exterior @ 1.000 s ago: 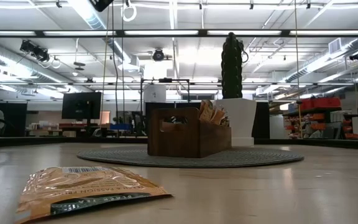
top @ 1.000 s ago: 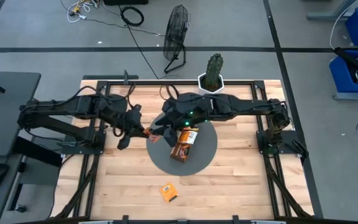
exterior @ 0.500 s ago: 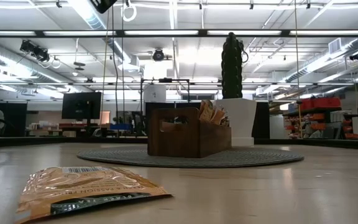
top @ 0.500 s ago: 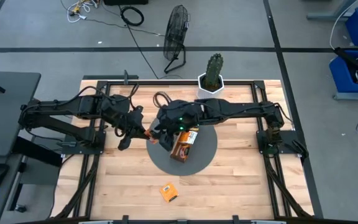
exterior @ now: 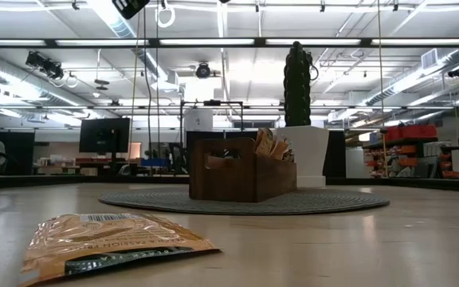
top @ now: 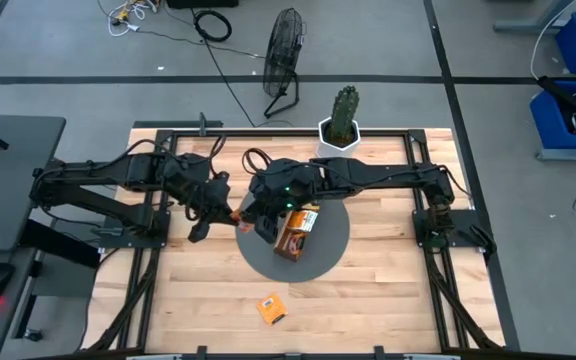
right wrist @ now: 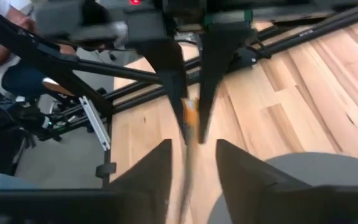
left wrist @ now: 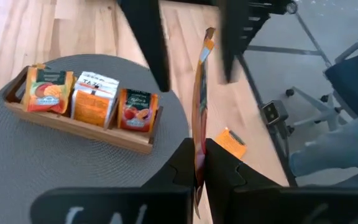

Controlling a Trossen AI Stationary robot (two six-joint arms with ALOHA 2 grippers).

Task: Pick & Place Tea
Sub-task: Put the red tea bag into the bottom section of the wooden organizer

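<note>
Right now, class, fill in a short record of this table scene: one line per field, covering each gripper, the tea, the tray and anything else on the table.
left gripper: shut on an orange tea sachet, held edge-on above the table
right gripper: fingers either side of the same sachet, not yet closed on it
tray: wooden, on the round grey mat, three groups of sachets standing in it
loose sachet: lying flat on the table's near part
potted cactus: at the table's far edge

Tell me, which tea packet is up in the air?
The orange sachet pinched edge-on by the left gripper. The others sit in the wooden tray or lie on the table.
</note>
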